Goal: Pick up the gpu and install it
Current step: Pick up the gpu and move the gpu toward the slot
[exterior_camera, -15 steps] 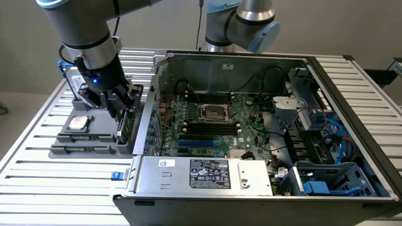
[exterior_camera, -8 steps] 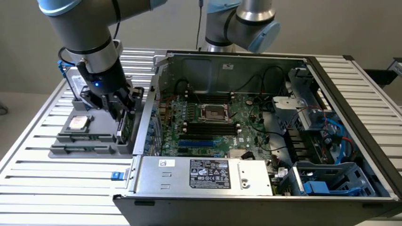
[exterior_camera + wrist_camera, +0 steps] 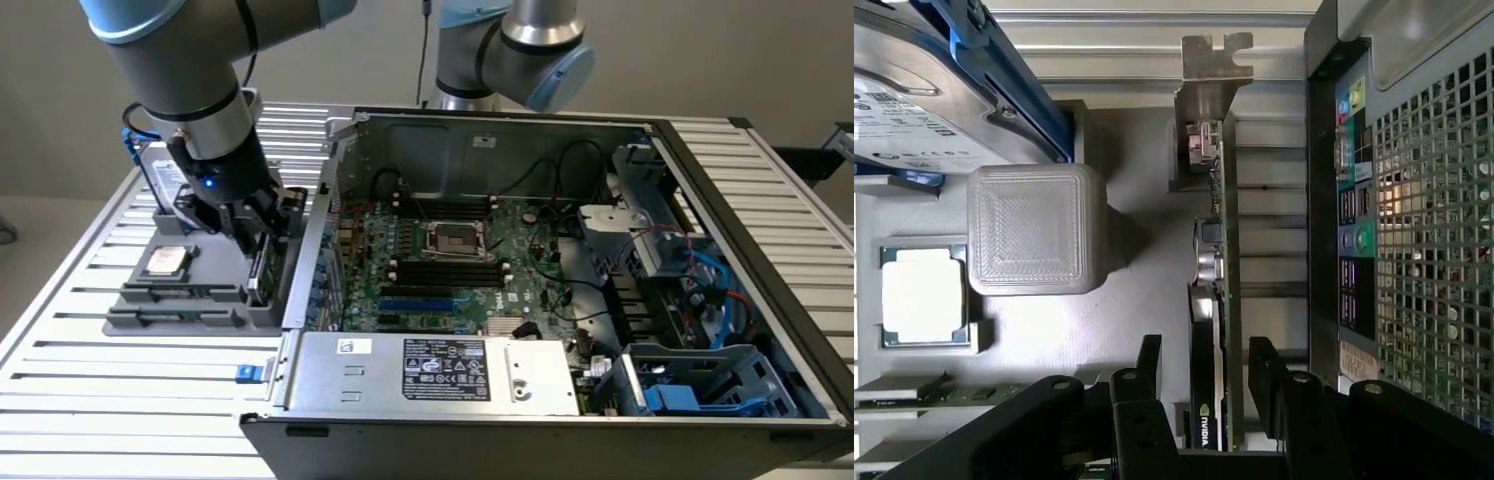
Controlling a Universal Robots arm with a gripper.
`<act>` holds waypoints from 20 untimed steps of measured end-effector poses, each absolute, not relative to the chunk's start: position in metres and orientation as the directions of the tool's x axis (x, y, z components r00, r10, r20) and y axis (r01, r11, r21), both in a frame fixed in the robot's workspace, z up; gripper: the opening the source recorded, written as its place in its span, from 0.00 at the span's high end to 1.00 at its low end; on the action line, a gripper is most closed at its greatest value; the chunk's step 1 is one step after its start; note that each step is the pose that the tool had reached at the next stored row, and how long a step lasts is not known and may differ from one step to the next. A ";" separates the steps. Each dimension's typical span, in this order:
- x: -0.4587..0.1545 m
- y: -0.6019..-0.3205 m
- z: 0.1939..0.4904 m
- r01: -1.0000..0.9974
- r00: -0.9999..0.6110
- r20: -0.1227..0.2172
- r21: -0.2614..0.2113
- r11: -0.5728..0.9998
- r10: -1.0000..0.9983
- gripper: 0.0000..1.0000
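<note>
The gpu stands on edge in a slot of the grey parts tray, just outside the computer case's left wall in the exterior view. In the wrist view the gpu is seen edge-on, its green board facing the case, its black shroud on the other side and its silver bracket at the far end. My gripper is lowered over the card. The gripper is open, with one finger on each side of the card and a small gap showing at each finger.
The open computer case lies on the slatted table, its motherboard and blue slots exposed. The tray also holds a silver hard drive with a blue handle, a CPU, memory sticks and a grey block. A second arm stands behind the case.
</note>
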State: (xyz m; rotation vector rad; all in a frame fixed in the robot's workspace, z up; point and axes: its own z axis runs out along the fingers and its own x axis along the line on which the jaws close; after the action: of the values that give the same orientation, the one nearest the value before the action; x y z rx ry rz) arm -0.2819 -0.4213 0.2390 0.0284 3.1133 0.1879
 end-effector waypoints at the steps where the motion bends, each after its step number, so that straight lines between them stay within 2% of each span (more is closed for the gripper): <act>1: -0.282 -0.421 0.239 0.017 -1.000 -0.022 0.121 0.993 0.019 0.52; 7: -0.282 -0.421 0.238 0.016 -0.999 -0.027 0.121 0.993 0.020 0.52; 9: -0.282 -0.421 0.238 0.016 -0.999 -0.027 0.121 0.993 0.020 0.54; 10: -0.282 -0.421 0.238 0.016 -0.999 -0.028 0.121 0.993 0.020 0.60; 11: -0.282 -0.421 0.238 0.016 -0.999 -0.028 0.121 0.993 0.020 0.60; 12: -0.282 -0.421 0.238 0.016 -0.999 -0.028 0.121 0.993 0.020 0.67; 20: -0.282 -0.421 0.237 0.015 -0.999 -0.036 0.121 0.993 0.020 0.69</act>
State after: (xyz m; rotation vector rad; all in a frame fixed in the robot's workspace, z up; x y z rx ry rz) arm -0.2822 -0.4211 0.2372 0.0272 3.0988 0.1877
